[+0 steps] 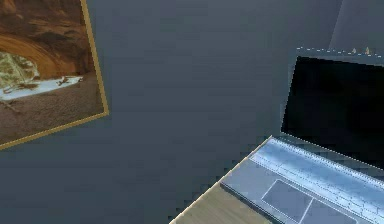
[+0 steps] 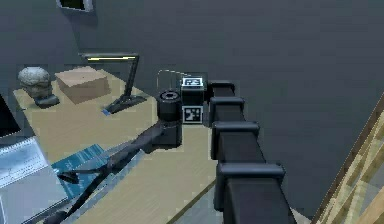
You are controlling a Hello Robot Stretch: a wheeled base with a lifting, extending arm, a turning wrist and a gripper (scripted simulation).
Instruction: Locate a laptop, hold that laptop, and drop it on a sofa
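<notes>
I see the open laptop (image 1: 325,130) on the wooden desk (image 2: 60,125). The gripper (image 2: 75,185) reaches toward it, with its fingertips near the keyboard's edge. I cannot tell the claw's state or whether it holds anything.

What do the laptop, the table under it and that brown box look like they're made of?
Laptop: smooth silvery-grey shell, likely metal or painted plastic; glossy black screen. Table: tan with faint streaks, looks like wood or veneer. Box: matte tan with a flat lid, probably cardboard.
</notes>
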